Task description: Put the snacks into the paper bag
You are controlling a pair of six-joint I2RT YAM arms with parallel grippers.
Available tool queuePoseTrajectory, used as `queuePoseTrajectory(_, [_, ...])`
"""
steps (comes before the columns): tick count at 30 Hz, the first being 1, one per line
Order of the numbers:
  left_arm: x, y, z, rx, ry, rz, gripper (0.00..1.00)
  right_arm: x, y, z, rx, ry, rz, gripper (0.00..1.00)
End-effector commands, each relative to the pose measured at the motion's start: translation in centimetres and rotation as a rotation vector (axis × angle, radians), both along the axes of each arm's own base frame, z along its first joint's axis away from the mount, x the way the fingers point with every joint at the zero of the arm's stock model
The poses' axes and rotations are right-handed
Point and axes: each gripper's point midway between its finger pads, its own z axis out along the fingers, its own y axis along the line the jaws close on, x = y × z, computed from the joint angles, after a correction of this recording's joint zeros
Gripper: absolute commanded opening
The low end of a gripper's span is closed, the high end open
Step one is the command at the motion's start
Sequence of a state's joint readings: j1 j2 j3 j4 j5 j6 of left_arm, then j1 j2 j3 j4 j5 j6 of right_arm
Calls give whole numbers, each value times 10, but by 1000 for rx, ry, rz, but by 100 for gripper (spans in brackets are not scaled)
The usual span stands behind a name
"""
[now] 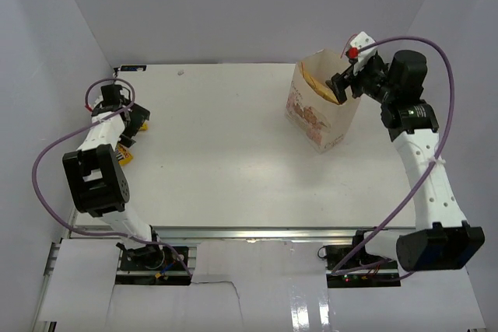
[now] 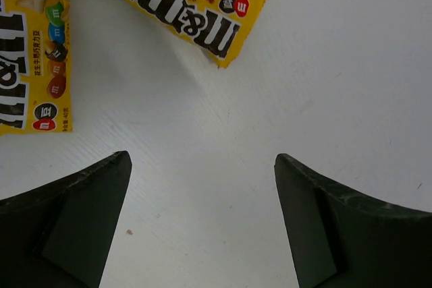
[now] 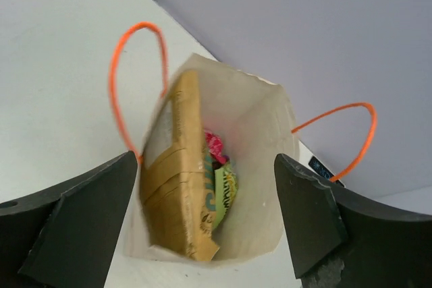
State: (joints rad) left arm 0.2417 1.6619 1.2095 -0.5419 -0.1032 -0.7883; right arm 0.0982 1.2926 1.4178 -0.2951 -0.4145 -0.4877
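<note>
The paper bag stands upright at the table's far right, with orange cord handles. Inside it the tan chip bag stands on edge, with a pink-red packet and a green packet beside it. My right gripper hovers open just above the bag's mouth, holding nothing. At the far left, two yellow M&M's packets lie flat on the table. My left gripper is open over bare table just short of them.
White enclosure walls close in the table at the left, back and right. A small dark device sits at the back left corner. The paper bag stands close to the right wall and the right arm.
</note>
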Motion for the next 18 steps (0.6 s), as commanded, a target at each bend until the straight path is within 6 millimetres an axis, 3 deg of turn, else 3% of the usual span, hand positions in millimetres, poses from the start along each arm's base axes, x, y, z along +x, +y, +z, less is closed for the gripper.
queuePoseTrajectory(1, [14, 18, 1, -38, 6, 158, 98, -47, 27, -11, 6, 14, 216, 88])
queuePoseTrajectory(5, [28, 31, -16, -123, 6, 395, 93, -62, 26, -39, 2, 71, 227, 91])
queuePoseTrajectory(7, [39, 37, -16, -139, -13, 454, 91, -68, 24, -41, 4, 73, 228, 91])
queuePoseTrajectory(8, [41, 40, -28, -158, 6, 515, 90, -71, 24, -43, 4, 78, 232, 91])
queuePoseTrajectory(14, [62, 59, -31, -113, 6, 569, 90, -79, 22, -44, -4, 79, 236, 91])
queuePoseTrajectory(18, [56, 68, -53, -110, 68, 593, 87, -84, 23, -49, 11, 103, 245, 91])
